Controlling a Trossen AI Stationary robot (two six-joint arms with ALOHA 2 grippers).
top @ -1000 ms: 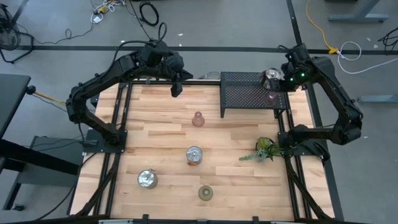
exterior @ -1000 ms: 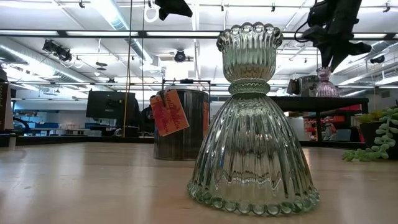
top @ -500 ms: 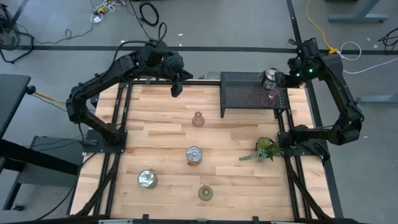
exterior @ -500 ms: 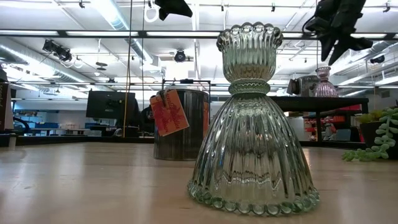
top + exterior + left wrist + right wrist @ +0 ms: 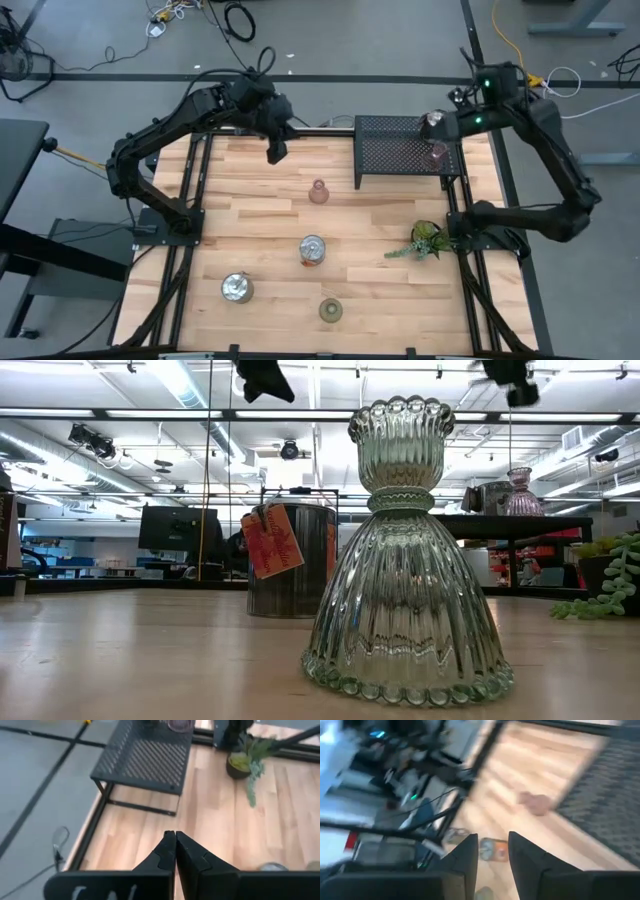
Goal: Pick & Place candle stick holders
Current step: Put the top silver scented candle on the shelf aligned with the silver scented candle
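Two holders stand on the black mesh rack [image 5: 400,150]: a silver one [image 5: 433,122] and a pinkish glass one [image 5: 436,153]. On the table stand another pinkish glass holder [image 5: 318,191], a silver holder with an orange tag [image 5: 312,250], a silver holder [image 5: 237,288] and the olive-green ribbed holder [image 5: 330,311], which is closest in the low view [image 5: 405,550]. My right gripper [image 5: 452,100] is open and empty, high above the rack's far right corner. My left gripper [image 5: 275,150] is shut and empty, above the table's far edge, left of the rack.
A leafy green plant sprig [image 5: 426,240] lies at the table's right side, near the right arm's base. The rack stands on legs at the far right. Bare wood lies between the rack and the holders on the table.
My right gripper has risen and drawn back from the silver holder on the rack, toward the left, over the rack, and has turned. My left gripper has shifted a little toward the table's left and near side. The holders have stayed where they were.
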